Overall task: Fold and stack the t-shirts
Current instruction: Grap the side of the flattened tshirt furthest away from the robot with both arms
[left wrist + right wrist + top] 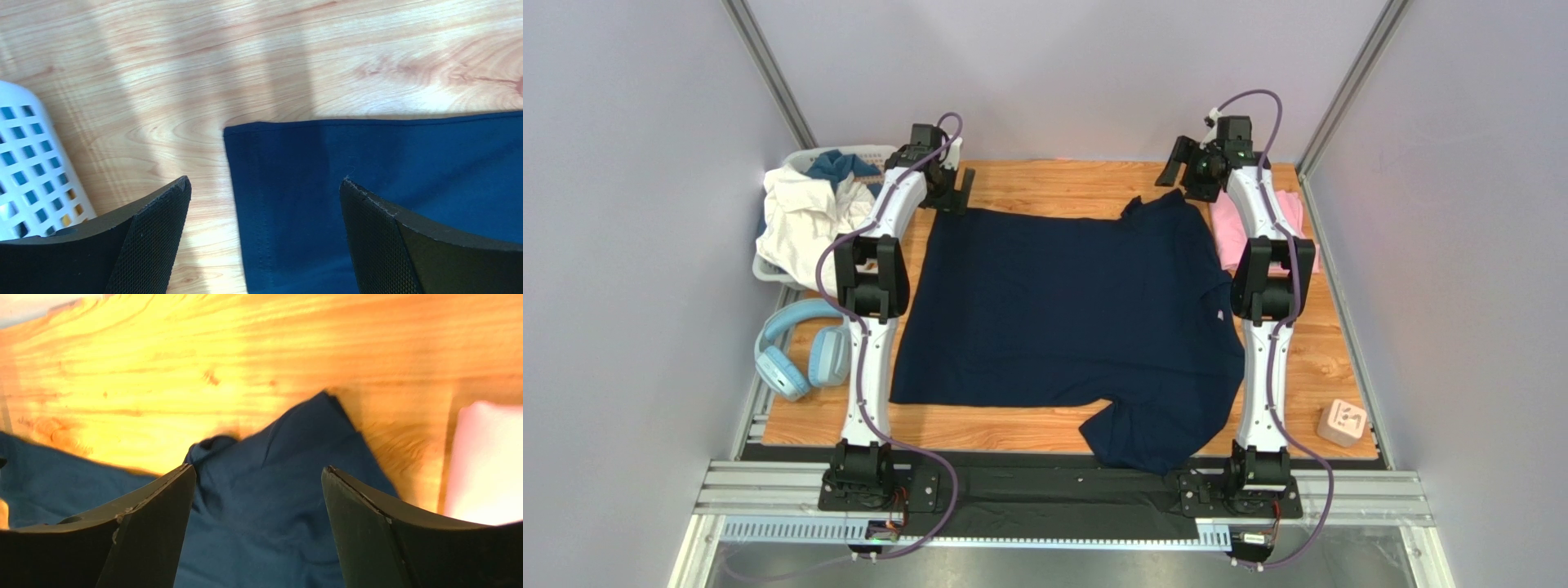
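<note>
Left gripper (264, 180) and right gripper (258, 468) gape empty over navy t-shirt (1063, 306); basket (811, 159), headphones (799, 349), pink t-shirt (1231, 233) alongside.

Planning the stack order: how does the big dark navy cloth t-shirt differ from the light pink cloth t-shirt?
The dark navy t-shirt covers most of the wooden table; the light pink t-shirt fills a small far-right patch. The navy lies spread open; the pink looks compact, possibly folded. The right arm hides much of the pink, little of the navy. Both rest on the table.
</note>
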{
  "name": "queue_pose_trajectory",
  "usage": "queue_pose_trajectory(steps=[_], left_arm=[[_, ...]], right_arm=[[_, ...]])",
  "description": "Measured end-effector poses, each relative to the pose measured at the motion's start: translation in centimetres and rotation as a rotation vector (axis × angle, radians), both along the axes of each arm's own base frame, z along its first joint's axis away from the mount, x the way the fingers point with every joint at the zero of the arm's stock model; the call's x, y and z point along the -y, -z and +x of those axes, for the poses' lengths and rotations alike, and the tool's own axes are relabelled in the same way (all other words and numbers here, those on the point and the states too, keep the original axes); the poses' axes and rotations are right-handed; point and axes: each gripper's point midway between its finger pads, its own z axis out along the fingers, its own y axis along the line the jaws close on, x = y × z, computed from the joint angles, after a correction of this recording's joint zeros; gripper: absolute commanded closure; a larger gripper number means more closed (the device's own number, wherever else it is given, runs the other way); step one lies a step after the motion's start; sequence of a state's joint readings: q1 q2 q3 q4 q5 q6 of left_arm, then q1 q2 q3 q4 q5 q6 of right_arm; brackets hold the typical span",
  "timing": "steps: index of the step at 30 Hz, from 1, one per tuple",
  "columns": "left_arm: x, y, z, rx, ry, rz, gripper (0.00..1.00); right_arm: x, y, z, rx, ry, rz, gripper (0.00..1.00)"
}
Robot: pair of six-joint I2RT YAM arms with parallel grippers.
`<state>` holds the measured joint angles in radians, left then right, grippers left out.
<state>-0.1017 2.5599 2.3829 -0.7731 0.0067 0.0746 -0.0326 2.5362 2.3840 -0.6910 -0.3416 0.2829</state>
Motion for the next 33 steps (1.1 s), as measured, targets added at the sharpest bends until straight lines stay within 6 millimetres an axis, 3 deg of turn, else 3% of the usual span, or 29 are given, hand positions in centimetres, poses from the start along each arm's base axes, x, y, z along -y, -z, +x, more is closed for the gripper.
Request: queue_pose_trajectory(steps=[5, 11, 14, 23, 33], left_arm=[[0.5, 0.0, -0.1, -0.002, 0.015, -0.013, 0.04], [0.6, 0.5, -0.1, -0.011, 0.028, -0.016, 0.04], [0.7, 1.1, -0.2, -0.023, 0.036, -0.017, 0.05], [0.9, 1.8, -0.3, -0.031, 0.056, -0.022, 0.05], [1.3, 1.8, -0.1, -0.027, 0.078, -0.037, 0.07]], right_arm=[[1.3, 1.1, 1.4, 0.029, 0.02, 0.0, 0.16], [2.5, 3.8, 1.6, 0.0, 0.028, 0.028, 0.16], [2.8, 3.5, 1.9, 0.016, 0.024, 0.045, 0.16], [1.6, 2.0, 2.9, 0.079, -0.03, 0.116, 0.19], [0.1, 3.4, 2.7, 0.063, -0.075, 0.207, 0.25]])
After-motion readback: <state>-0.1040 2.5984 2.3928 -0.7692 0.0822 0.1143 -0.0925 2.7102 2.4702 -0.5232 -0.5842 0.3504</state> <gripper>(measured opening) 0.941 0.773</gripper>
